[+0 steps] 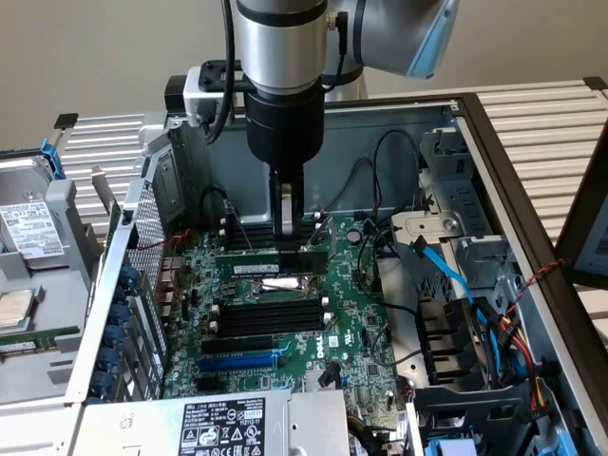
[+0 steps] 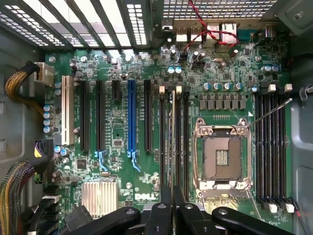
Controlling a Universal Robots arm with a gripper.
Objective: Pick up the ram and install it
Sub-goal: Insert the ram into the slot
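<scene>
Tool [image 1: 288,231] nips thin flat green ram [image 1: 249,269], standing on edge between long black slots [image 2: 162,147].

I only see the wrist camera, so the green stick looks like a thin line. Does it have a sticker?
Observer: Yes. In the exterior view the stick shows its flat side with a white sticker; the claw grips its top edge.
Operator: What else can't I see?
Observer: A drive with a white label, on the exterior view's left.
Operator: And the other side?
Observer: A blue cable runs down on the exterior view's right.
</scene>
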